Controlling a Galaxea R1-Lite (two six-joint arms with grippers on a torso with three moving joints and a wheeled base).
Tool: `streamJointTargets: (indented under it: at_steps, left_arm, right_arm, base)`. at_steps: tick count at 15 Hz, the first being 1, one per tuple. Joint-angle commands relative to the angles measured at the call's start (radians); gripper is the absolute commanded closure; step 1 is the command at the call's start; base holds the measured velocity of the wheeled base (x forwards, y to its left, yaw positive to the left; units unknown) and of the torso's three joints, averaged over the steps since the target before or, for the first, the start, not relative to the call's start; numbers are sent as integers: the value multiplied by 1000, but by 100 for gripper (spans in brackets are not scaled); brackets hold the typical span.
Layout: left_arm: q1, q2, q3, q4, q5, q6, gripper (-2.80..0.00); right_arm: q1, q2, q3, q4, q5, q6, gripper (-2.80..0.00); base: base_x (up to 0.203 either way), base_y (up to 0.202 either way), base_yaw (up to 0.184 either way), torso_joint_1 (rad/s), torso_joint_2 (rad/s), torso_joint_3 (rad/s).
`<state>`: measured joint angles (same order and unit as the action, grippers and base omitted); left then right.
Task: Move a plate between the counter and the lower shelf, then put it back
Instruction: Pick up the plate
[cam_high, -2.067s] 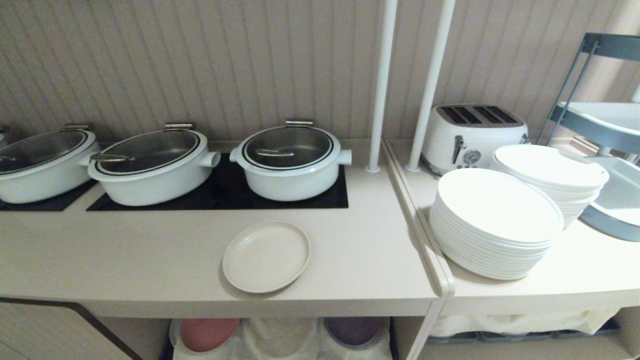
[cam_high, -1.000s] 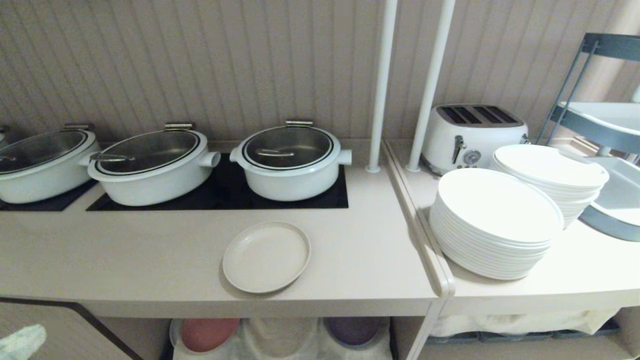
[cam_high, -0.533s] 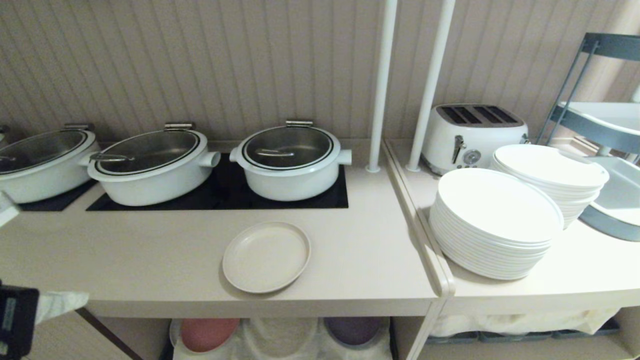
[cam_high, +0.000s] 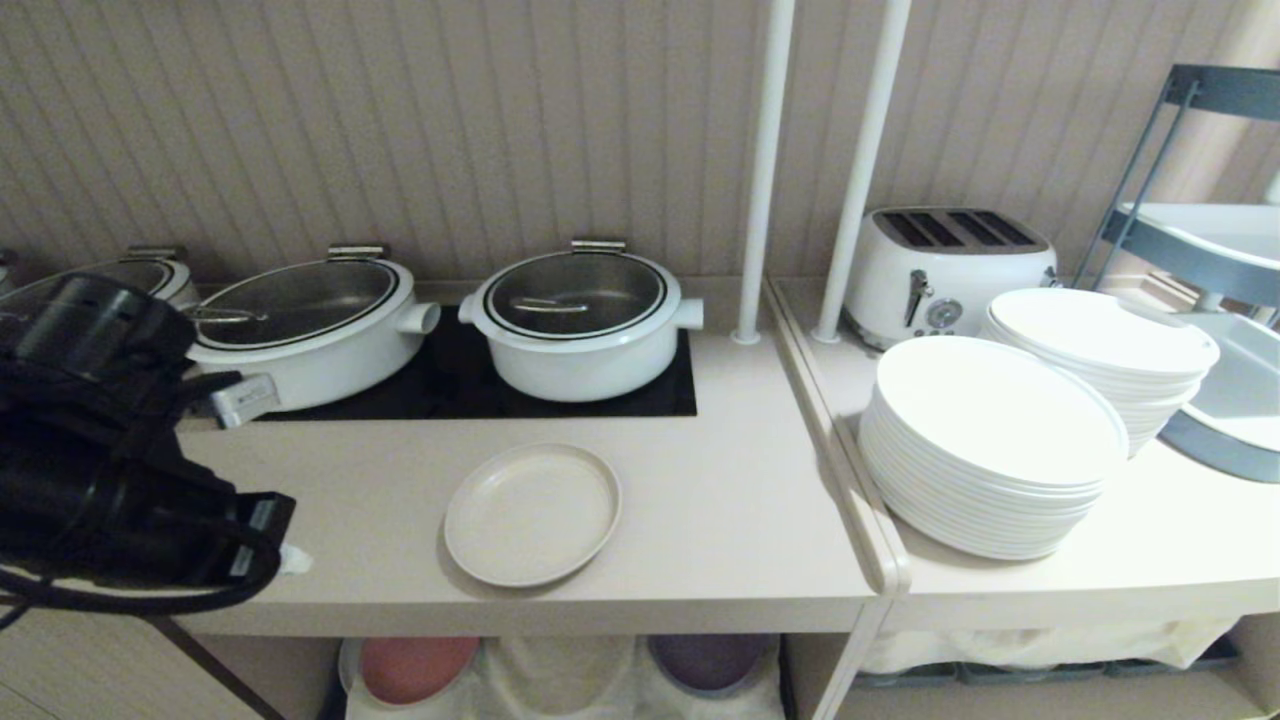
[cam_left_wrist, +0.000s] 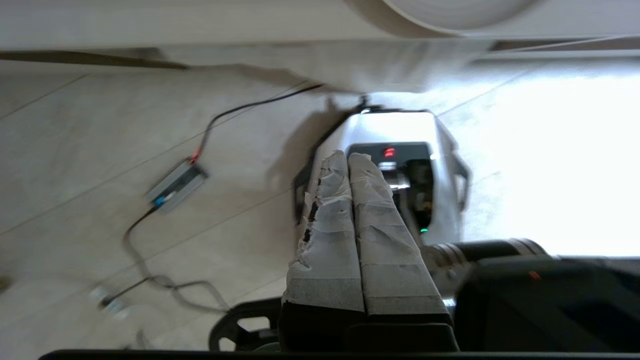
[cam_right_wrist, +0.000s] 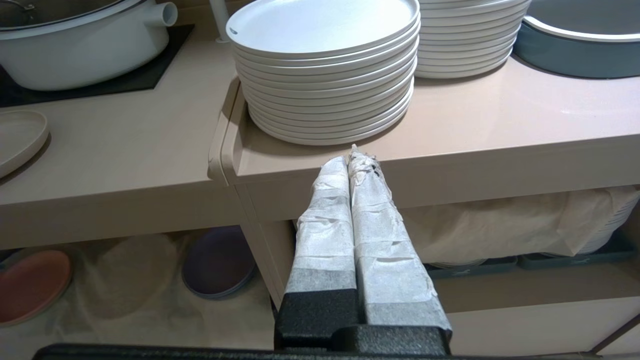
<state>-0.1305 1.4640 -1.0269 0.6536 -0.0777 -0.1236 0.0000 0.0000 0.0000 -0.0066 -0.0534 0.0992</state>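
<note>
Looming left arm (cam_high: 110, 450), end effector (cam_left_wrist: 348, 159) closed

Leftmost pot (cam_high: 150, 272) mostly hidden behind left arm (cam_high: 100, 450). Shelf plates (cam_high: 415, 668) cut by counter's front edge in head view. Left wrist view: floor cable (cam_left_wrist: 165, 240) blurred.

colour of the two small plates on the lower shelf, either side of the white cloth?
Pink plate and purple plate; clearest in the right wrist view.
</note>
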Motion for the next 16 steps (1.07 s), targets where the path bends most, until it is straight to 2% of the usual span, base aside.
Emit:
streamJointTargets:
  at_steps: [1,4,5,10,15,16]
  left_arm:
    - [-50,134,-35,-7,56,-21,0]
    - [-144,292,-158,-66,179,-147,0]
    - [-161,340,-199,-69,204,-167,0]
    - [-178,522,-355,-72,231,-224,0]
    - [-191,595,-378,-74,242,-315,0]
    - [-193,600,-377,-74,242,-322,-280]
  right_arm:
    - [0,0,0,-1,0,0,0]
    - [0,0,0,-1,0,0,0]
    - [0,0,0,0,0,0,0]
    - [0,0,0,-1,0,0,0]
    - [0,0,0,-1,0,0,0]
    - [0,0,0,0,0,0,0]
  base:
    - [0,0,0,0,0,0]
    - [0,0,0,0,0,0]
    - [0,0,0,0,0,0]
    - [0,0,0,0,0,0]
    - [0,0,0,0,0,0]
    - [0,0,0,0,0,0]
